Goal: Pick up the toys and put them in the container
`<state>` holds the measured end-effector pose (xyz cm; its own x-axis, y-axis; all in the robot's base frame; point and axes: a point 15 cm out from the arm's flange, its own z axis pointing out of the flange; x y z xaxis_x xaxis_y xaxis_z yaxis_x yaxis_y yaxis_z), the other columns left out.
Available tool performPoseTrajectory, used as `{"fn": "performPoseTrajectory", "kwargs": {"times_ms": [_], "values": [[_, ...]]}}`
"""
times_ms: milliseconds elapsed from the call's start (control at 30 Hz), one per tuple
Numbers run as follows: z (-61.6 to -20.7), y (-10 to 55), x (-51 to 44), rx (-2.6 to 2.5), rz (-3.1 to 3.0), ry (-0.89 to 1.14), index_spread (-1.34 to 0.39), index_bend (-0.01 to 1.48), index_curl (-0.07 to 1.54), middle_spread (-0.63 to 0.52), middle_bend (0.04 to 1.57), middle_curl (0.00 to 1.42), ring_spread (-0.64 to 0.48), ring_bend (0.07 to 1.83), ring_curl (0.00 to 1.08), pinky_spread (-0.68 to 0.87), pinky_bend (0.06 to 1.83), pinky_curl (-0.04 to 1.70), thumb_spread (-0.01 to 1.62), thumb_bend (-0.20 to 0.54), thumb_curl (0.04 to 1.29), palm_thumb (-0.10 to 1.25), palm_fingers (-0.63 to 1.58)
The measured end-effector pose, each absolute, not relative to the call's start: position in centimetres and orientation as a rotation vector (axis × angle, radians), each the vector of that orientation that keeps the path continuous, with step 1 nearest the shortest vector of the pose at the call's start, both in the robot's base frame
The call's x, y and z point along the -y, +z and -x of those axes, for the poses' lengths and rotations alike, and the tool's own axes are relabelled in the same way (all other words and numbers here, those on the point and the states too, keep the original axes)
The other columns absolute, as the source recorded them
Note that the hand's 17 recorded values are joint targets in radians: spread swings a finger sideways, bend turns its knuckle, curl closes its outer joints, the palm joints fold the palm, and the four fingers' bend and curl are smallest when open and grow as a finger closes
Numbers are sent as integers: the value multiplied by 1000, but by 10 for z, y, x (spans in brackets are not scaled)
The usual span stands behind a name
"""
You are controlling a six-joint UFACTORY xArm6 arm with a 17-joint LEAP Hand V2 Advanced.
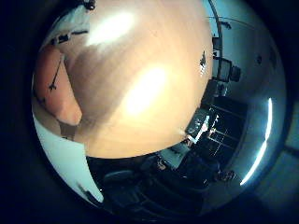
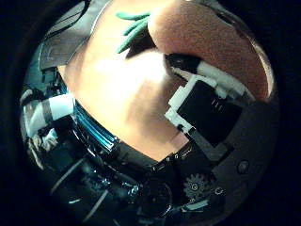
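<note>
White-and-black hand (image 2: 207, 101): one finger reaches in with its dark tip touching an orange plush toy (image 2: 211, 37); whether the fingers close round it cannot be told. Toy: fuzzy orange body with green leaf-like strands (image 2: 131, 26), close to the palm, over a wooden table (image 1: 140, 70). Table: pale wood, curved edge, bright light patches across it; dark room beyond.

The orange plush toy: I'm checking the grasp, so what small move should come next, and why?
Probably curl the fingers further round the orange plush toy. It fills much of the thumb side view, close to the palm, with a finger against it above the wooden table.
</note>
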<state>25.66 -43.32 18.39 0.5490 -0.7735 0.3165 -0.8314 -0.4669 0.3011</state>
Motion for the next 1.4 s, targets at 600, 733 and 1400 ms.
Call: {"fn": "performPoseTrajectory", "kwargs": {"times_ms": [600, 733, 1400], "values": [[-284, 354, 346, 1396, -2462, 287, -239, 1133, 881, -184, 1297, 938, -276, 1324, 870, -193, 1330, 835, 874, -15, 678, 1070, 1006], [-297, 378, 297, 1423, -2542, 344, -238, 1132, 880, -183, 1293, 944, -279, 1306, 887, -197, 1306, 873, 853, -15, 706, 1076, 1008], [-351, 469, 40, 1326, -2839, 391, -239, 1111, 882, -192, 1244, 971, -292, 1251, 939, -224, 1203, 996, 764, -18, 787, 1048, 1027]]}}
